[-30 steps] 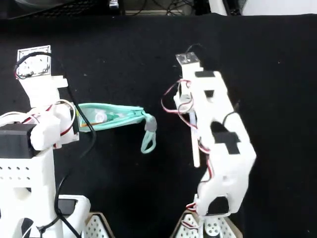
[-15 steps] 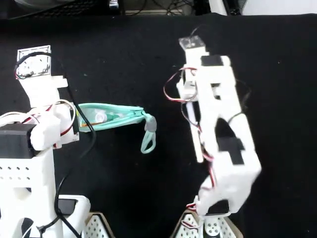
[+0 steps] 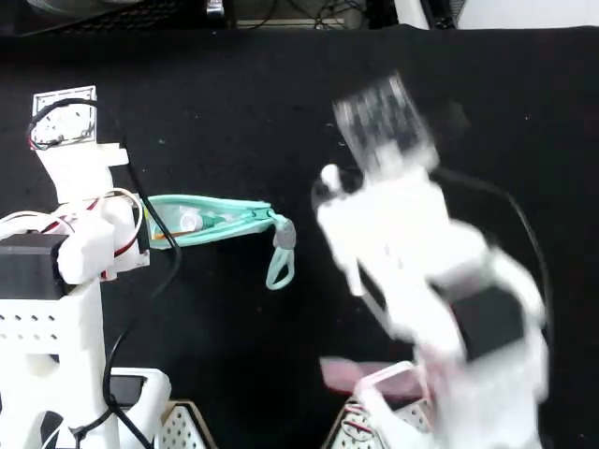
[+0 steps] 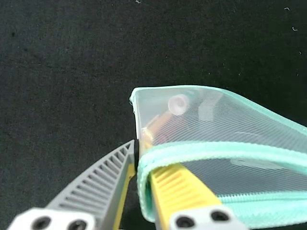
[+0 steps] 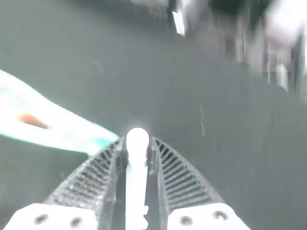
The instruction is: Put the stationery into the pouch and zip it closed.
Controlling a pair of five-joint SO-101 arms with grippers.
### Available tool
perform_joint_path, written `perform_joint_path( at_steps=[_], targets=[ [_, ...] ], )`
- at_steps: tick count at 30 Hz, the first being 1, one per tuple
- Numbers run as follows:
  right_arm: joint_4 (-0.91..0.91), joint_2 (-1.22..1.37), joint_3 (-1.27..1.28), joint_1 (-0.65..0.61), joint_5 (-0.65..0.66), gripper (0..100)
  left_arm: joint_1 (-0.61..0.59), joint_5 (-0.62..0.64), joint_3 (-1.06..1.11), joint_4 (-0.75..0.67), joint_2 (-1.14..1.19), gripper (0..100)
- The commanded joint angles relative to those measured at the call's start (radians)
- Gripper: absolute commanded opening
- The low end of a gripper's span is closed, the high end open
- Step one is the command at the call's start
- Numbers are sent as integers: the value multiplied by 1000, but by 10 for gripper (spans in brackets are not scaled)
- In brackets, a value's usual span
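Left end effector (image 4: 139, 155): clamped on one end of the pouch (image 4: 216, 139), with the grey finger outside and the yellow finger against the teal rim. You seem to be holding it there as an anchor, so the pouch cannot slide when something is pushed in.
Pouch position: it lies on the black surface (image 3: 215, 103), stretched from the left end effector toward the middle. Its loop strap (image 3: 279, 267) trails off the free end.
Pouch contents: an orange item and a white cap-like piece show through the mesh.
Pouch mouth: from the high view the two rims look parted, so I judge the zip is not yet closed.
Right end effector (image 5: 137, 143): narrow, gripping a white stick (image 5: 136, 177) that lies lengthwise between its fingers. Held this way, the stick can go in end first.
Gap: the pouch lies to the left of the stick's tip, well apart.
Next for you: line the stick up with the open rim before lowering it.
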Motion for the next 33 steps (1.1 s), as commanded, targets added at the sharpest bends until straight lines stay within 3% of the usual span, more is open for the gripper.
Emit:
perform_joint_path(
  at_steps=[1, 9, 12, 23, 28, 33],
  targets=[
    [-117, -191, 48, -110, -9, 12, -5, 0, 5, 6, 6, 30],
    [-687, -426, 369, -341, -3, 12, -2, 0, 5, 6, 6, 30],
    [-884, -469, 467, -373, -3, 12, -2, 0, 5, 6, 6, 30],
    [-1160, -470, 877, -377, -3, 12, -2, 0, 5, 6, 6, 30],
    [-1122, -470, 986, -376, 18, 33, -2, 0, 5, 6, 6, 30],
    [-758, -464, 730, -373, 51, 203, -2, 0, 5, 6, 6, 30]
  ],
)
